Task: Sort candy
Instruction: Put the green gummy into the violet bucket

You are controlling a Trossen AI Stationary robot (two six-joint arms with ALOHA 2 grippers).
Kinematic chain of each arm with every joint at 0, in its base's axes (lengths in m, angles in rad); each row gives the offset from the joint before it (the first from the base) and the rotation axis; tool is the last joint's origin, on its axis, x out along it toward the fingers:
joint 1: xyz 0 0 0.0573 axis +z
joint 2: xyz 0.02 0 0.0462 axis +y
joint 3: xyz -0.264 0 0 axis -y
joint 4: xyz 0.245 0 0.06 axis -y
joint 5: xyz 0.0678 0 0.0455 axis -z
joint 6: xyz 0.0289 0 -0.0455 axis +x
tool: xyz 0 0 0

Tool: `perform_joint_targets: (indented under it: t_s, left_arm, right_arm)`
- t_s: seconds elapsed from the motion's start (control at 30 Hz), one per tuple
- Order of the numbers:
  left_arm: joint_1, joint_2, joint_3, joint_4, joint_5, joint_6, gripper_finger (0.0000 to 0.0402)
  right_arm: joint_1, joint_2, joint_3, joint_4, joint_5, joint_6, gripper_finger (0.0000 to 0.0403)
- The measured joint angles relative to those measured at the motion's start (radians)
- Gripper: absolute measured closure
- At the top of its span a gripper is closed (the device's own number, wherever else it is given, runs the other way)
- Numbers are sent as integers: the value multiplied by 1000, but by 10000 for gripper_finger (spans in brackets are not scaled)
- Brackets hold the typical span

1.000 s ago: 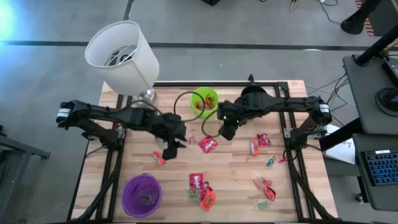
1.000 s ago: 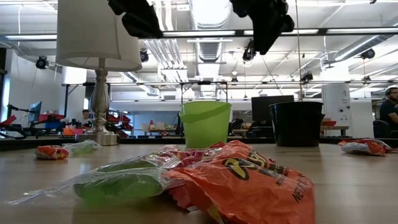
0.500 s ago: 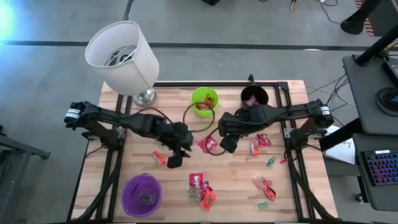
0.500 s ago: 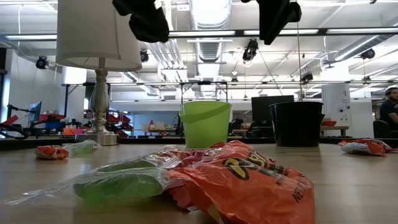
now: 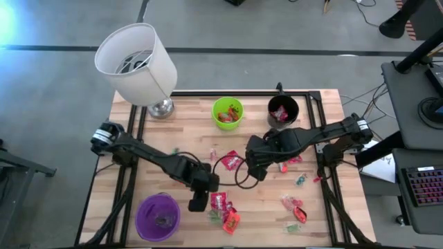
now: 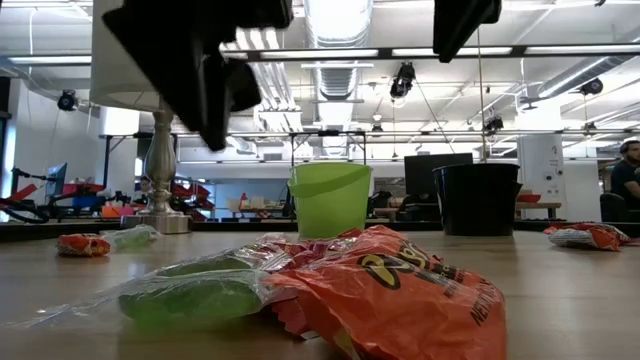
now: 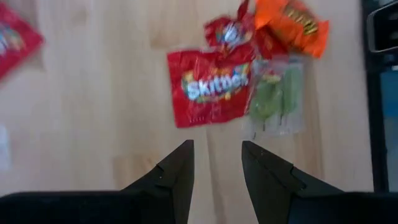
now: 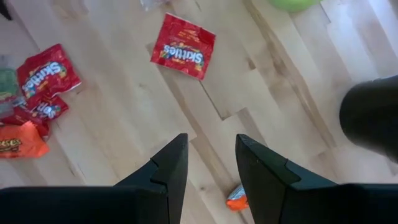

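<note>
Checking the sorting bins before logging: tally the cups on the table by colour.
Green cup: 1
Black cup: 1
Purple cup: 1
Total: 3

- A grey floor (image 5: 55, 104) surrounds the wooden table (image 5: 318, 214).
- A white-shaded lamp (image 5: 135, 62) stands at a table corner.
- A dark desk with a keyboard (image 5: 422, 190) sits alongside.
- Ceiling ducts and strip lights (image 6: 335, 30) run overhead.
</note>
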Motion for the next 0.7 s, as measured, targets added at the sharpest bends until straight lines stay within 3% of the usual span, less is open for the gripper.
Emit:
perform_joint_targets:
  t_s: [0.17, 0.33, 0.7]
  left_arm:
    - [-3, 15, -6, -8, 78, -62, 285]
    - [-6, 16, -5, -7, 89, -79, 285]
    - [-45, 40, -5, 124, -4, -94, 285]
  right_arm:
    - [24, 0, 0, -24, 16, 36, 275]
    - [40, 0, 0, -24, 37, 58, 275]
    - [63, 0, 0, -24, 43, 91, 275]
